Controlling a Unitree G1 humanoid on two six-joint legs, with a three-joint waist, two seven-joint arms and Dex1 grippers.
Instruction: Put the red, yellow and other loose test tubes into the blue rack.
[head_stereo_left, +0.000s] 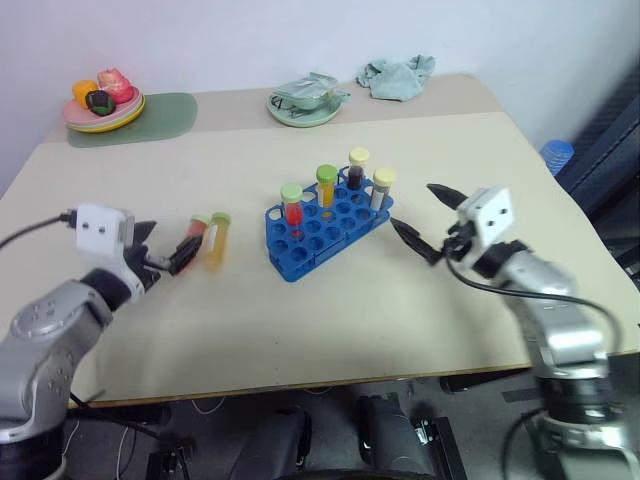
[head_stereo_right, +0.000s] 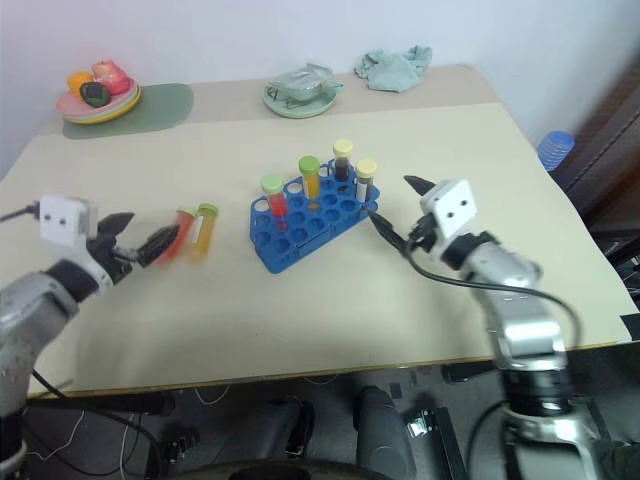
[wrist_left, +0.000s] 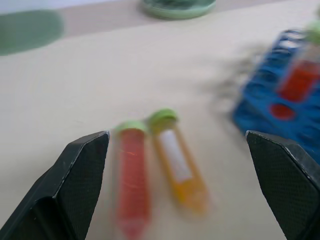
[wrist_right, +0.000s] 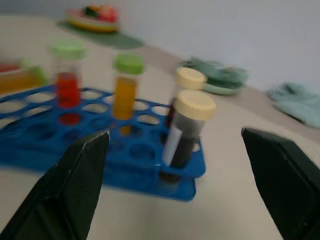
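Two loose test tubes lie side by side on the table, left of the blue rack (head_stereo_left: 318, 236): a red one (head_stereo_left: 193, 236) with a light-green cap and an orange-yellow one (head_stereo_left: 215, 240) with a white label. My left gripper (head_stereo_left: 163, 250) is open just in front of them, touching neither; in its wrist view both tubes (wrist_left: 132, 180) (wrist_left: 180, 170) lie between the spread fingers. Four tubes stand in the rack: red (head_stereo_left: 292, 203), orange (head_stereo_left: 326, 187), dark (head_stereo_left: 357, 170) and brown (head_stereo_left: 382, 189). My right gripper (head_stereo_left: 428, 218) is open and empty, just right of the rack (wrist_right: 145, 150).
A plate of toy food (head_stereo_left: 105, 105) on a green mat (head_stereo_left: 160, 117) sits at the far left. A green dish (head_stereo_left: 305, 101) and a crumpled cloth (head_stereo_left: 397, 75) lie at the back. A blue object (head_stereo_left: 556, 153) stands beyond the table's right edge.
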